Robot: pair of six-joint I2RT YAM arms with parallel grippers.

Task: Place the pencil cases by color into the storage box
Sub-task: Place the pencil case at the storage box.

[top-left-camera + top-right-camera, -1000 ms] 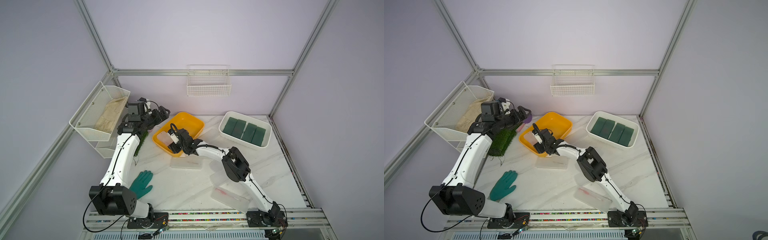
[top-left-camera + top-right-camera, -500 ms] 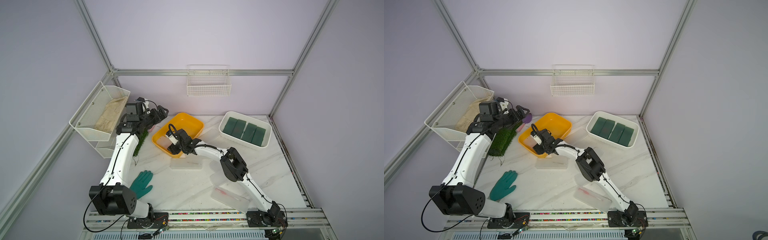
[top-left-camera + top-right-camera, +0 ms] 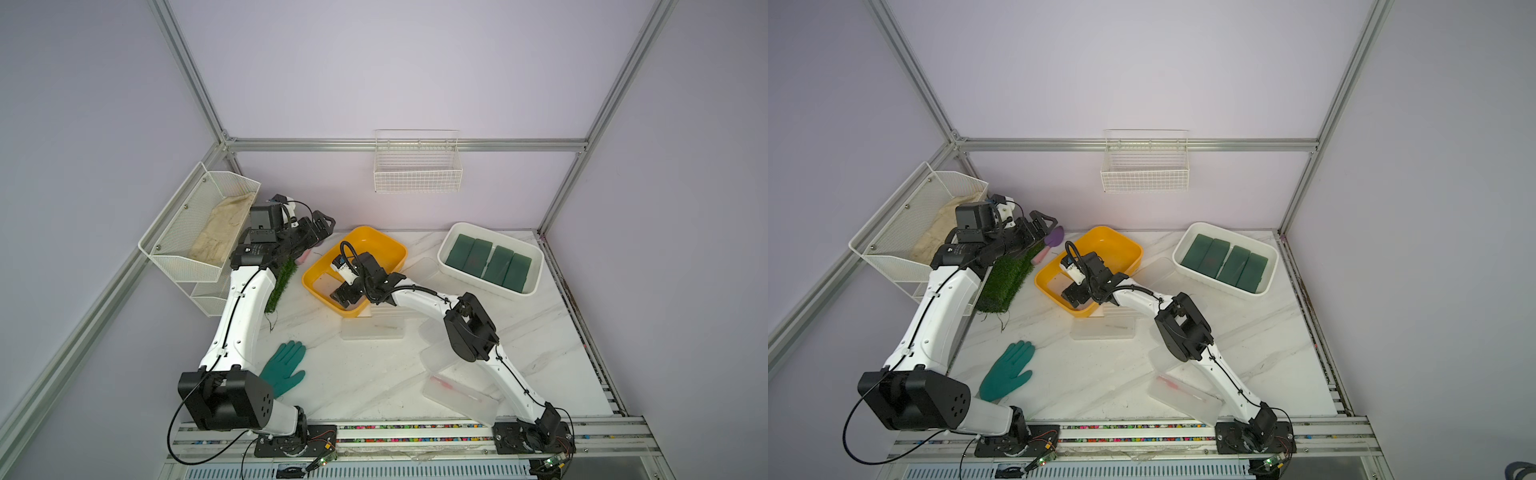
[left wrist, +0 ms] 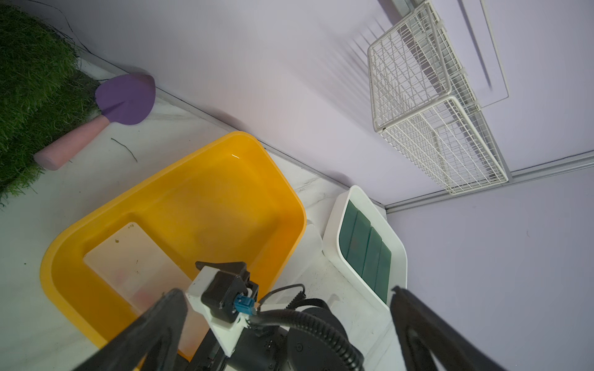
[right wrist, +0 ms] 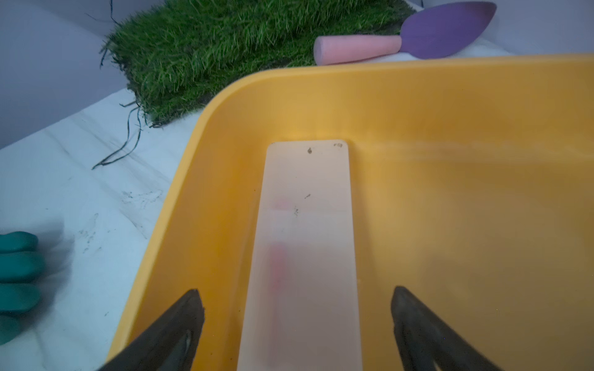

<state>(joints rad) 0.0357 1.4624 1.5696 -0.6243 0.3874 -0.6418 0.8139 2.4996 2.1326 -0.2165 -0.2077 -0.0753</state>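
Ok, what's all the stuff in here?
yellow tub: one, yellow, table's middle back
clear pencil case: one, frosted, in yellow tub
other clear pencil cases: about four, frosted, on table
white tub: one, white, back right
green pencil cases: four, dark green, in white tub
glove: one, teal, front left
grass mat: one, green, back left
toy shovel: one, purple and pink, beside grass mat
wire basket: one, white, back wall
mesh shelf: one, white, left wall, holding beige cloth
left gripper: one, black, open, near toy shovel
right gripper: one, black, open, over yellow tub
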